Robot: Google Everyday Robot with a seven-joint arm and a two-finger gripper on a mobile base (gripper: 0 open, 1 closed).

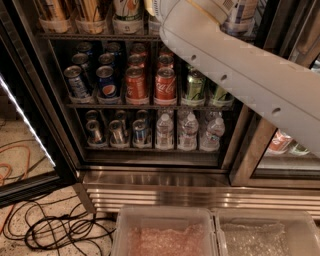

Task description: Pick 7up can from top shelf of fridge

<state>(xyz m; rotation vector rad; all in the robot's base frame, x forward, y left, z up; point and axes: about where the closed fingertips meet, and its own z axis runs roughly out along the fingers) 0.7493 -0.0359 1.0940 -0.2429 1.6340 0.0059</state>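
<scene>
Here, in the camera view, the fridge (pixel 165 192) shows its racks of drinks. The 7up can (pixel 127 9) stands upright in a white cup tray on the top shelf (pixel 95 36), with only its lower part inside the frame. Just right of the can, the white arm (pixel 240 70) crosses the shelf edge and runs out past the top of the frame. The gripper lies beyond that edge, likely above and a little right of the can. It is unseen but not apart; whether it is together or clamped cannot be told. Tan cans (pixel 90 10) stand left of the can, and red cola cans (pixel 165 82) sit on the rack below it. Judgement: the can's long axis is vertical, so a level reach from its right, closing across its sides, looks called for.
</scene>
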